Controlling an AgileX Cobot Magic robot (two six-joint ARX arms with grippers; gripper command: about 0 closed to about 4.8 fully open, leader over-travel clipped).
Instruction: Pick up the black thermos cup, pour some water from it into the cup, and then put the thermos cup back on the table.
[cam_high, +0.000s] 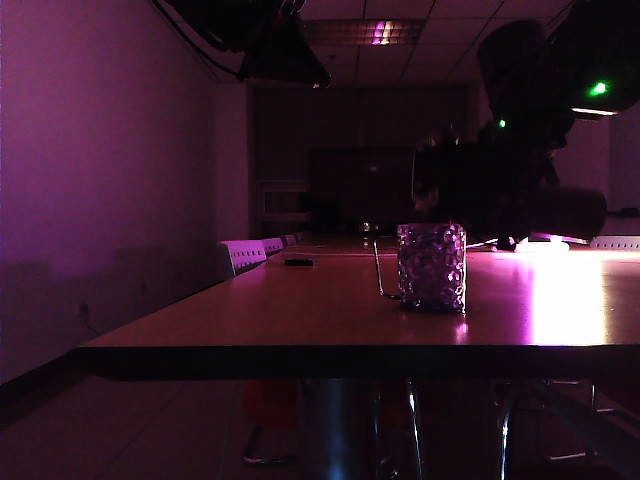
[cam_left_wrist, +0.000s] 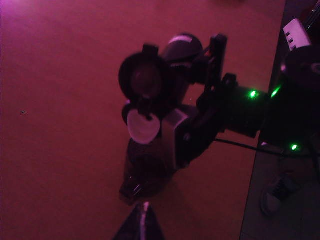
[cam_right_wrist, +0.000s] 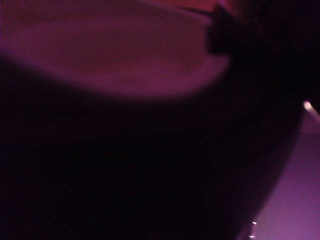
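Observation:
The black thermos cup (cam_left_wrist: 150, 80) hangs above the table (cam_left_wrist: 60, 100), its open mouth up and its pale lid piece (cam_left_wrist: 143, 127) jutting sideways. My right gripper (cam_left_wrist: 200, 107) is shut around its body. The cup (cam_left_wrist: 145, 172), a short dimpled glass, stands on the table directly under the thermos. In the exterior view the cup (cam_high: 432, 265) sits near the middle, with the dark thermos and right arm (cam_high: 500, 190) just above it. The right wrist view is filled by the thermos's dark wall (cam_right_wrist: 125, 165), which hides the jaws. My left gripper (cam_left_wrist: 145, 220) is shut and empty, high above the cup.
A small dark object (cam_high: 298, 262) lies further back on the table (cam_high: 300, 310). Chair backs (cam_high: 245, 255) line its left side. The cup's thin handle (cam_high: 379, 270) stands out at its side. Floor and a shoe (cam_left_wrist: 275, 195) lie beyond the table's edge.

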